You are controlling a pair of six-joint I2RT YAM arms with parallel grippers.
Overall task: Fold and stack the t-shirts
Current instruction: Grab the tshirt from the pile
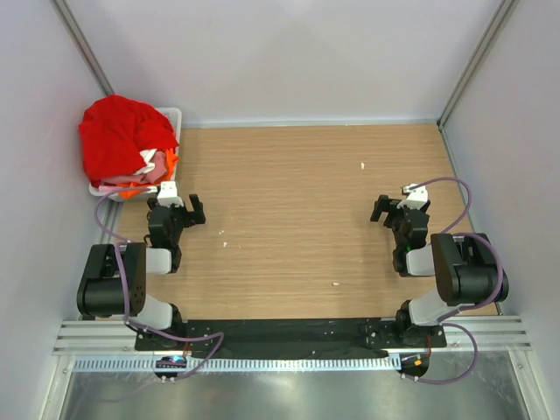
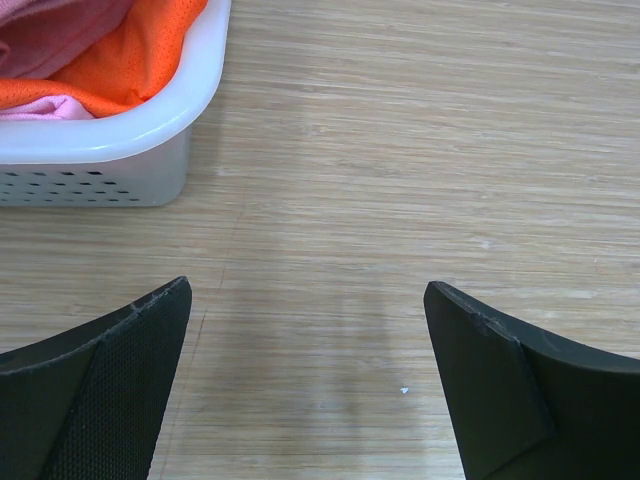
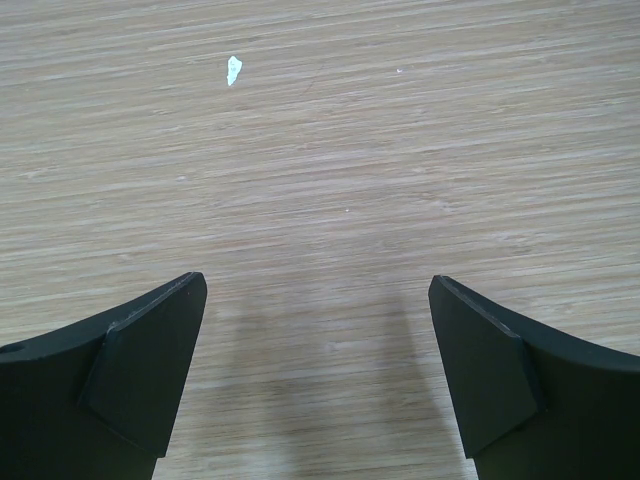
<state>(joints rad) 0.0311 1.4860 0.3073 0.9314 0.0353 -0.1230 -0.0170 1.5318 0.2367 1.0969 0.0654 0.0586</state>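
Shirts: we find them all heaped in the basket point(image 1: 173, 116) at 10 o'clock on the surface point(image 1: 297, 192). The red shirt point(image 1: 121, 136) is on top, with the orange shirt point(image 2: 140, 45) and pink shirt point(image 2: 35, 105) bunched beneath it (there may be a white one too; we cannot be sure).
Why there: we judge the heap to be the unsorted supply. Nothing is folded or stacked yet.
Left end effector point(image 1: 194, 213): sits at 9 o'clock, near the basket's front corner but apart from it. Its jaws are spread wide and it holds nothing.
Right end effector point(image 1: 378, 210): sits at 3 o'clock, well apart from the basket. It is equally wide open, with nothing gripped or touched that we can see.
Why held so: both sit low near their bases, which we read as a ready pose. The left is nearer the heap, so the first reach likely falls to it.
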